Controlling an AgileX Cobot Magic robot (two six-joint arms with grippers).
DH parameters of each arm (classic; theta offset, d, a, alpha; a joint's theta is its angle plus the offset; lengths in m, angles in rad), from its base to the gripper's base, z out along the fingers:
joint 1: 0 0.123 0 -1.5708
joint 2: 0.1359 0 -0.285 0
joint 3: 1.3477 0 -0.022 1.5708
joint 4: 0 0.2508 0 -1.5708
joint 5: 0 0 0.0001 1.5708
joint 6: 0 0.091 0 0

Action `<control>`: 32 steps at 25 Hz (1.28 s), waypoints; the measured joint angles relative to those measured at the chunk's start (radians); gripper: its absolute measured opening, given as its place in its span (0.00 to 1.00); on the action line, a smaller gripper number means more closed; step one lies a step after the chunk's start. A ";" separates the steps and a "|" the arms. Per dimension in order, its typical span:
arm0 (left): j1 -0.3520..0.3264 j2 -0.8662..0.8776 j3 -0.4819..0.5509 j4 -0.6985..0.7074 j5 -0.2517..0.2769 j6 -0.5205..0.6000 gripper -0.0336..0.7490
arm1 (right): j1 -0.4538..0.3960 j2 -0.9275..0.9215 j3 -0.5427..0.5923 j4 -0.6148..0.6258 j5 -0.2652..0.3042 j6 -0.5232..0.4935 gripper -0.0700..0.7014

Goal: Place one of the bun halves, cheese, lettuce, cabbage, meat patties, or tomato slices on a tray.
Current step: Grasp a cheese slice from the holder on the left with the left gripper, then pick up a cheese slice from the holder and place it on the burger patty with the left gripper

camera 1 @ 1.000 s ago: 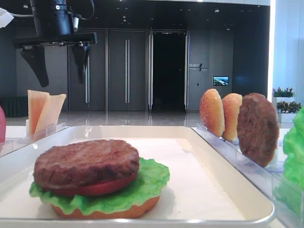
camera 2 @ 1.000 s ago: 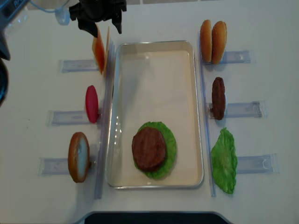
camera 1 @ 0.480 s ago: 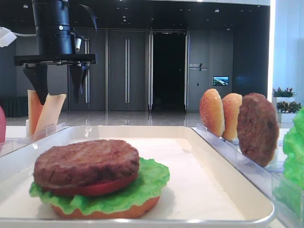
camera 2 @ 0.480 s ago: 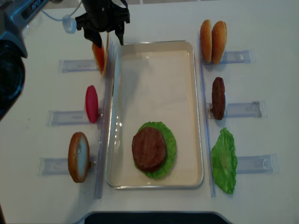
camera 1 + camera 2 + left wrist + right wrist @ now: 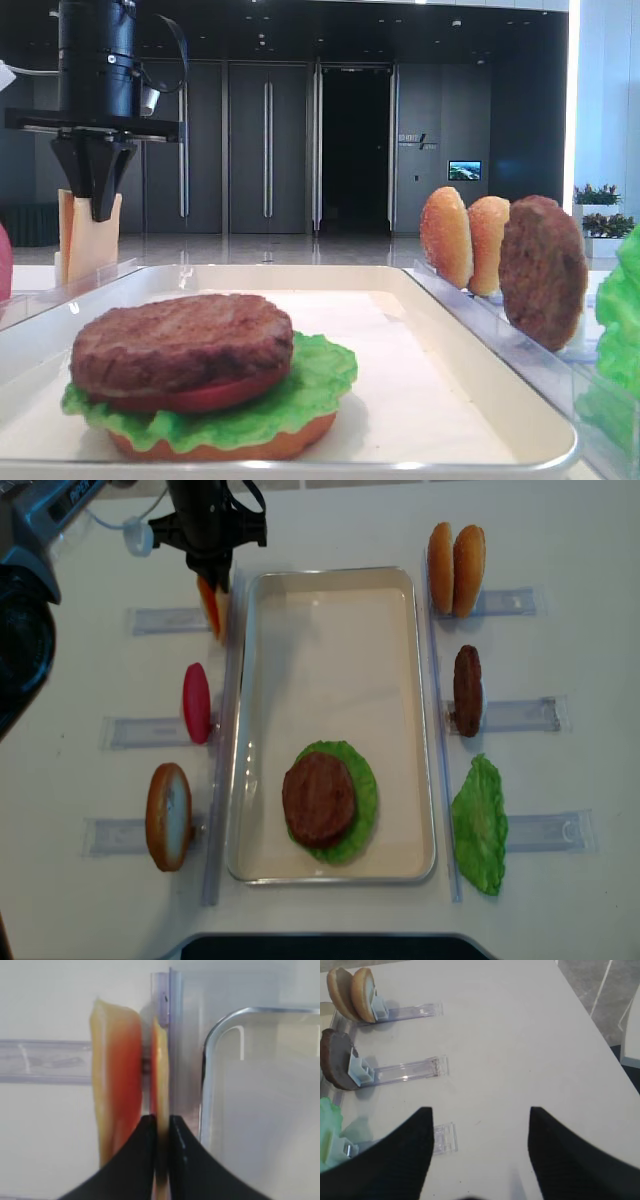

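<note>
Left hand (image 5: 161,1132) pinches thin yellow-orange cheese (image 5: 160,1060) slice, upright on edge, beside tray (image 5: 205,1060).

The left arm is reaching down vertically at the far left, wrist pointing straight downward. The left gripper (image 5: 161,1125) is pinching its jaws together on the cheese (image 5: 159,1067). The right gripper (image 5: 479,1146) is hovering low over the table, its jaws standing wide apart and holding nothing.
</note>
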 joint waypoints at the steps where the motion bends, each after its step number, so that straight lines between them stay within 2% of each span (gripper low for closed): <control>1: 0.000 0.000 0.000 0.007 0.006 0.010 0.09 | 0.000 0.000 0.000 0.000 0.000 0.000 0.65; 11: -0.009 -0.014 -0.055 -0.022 0.017 0.054 0.09 | 0.000 0.000 0.000 0.000 0.000 0.000 0.65; 20: -0.045 -0.165 -0.046 -0.079 0.021 0.074 0.09 | 0.000 0.000 0.000 0.000 0.000 0.000 0.65; 24: -0.056 -0.262 0.029 -0.092 0.025 0.075 0.09 | 0.000 0.000 0.000 0.000 0.000 0.000 0.65; 27: -0.057 -0.345 0.130 -0.137 0.014 0.085 0.09 | 0.000 0.000 0.000 0.000 0.000 0.000 0.65; 32: -0.057 -0.514 0.349 -0.256 -0.107 0.131 0.09 | 0.000 0.000 0.000 0.000 0.000 0.000 0.65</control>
